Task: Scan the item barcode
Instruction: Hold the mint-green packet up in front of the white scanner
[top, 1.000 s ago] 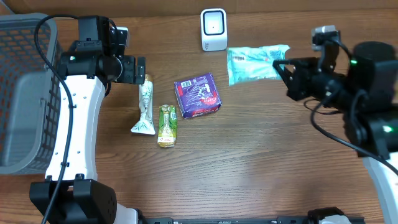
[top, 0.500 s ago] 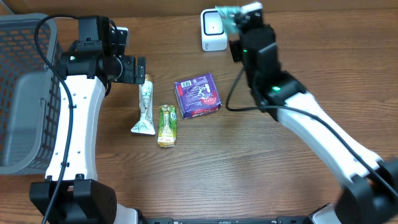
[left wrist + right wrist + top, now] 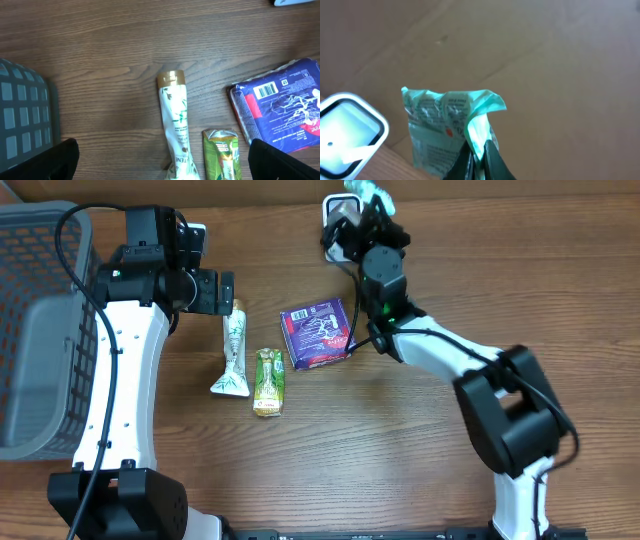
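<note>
Two robot arms, left point(image 3: 125, 380) and right point(image 3: 440, 358). One white scanner point(image 3: 347, 132). One grey mesh basket point(image 3: 30, 300). Four packaged items: one mint-green packet point(image 3: 440, 130) between the right jaws; below the left jaws, one gold-capped tube point(image 3: 175, 120), one green pouch point(image 3: 221, 155) and one purple packet point(image 3: 280, 112).

Beside the basket point(image 3: 30, 280), the left arm point(image 3: 125, 380) has white links, black joints and a looping black cable. The right arm point(image 3: 440, 355), farther from the basket, looks the same and shows a green light.
</note>
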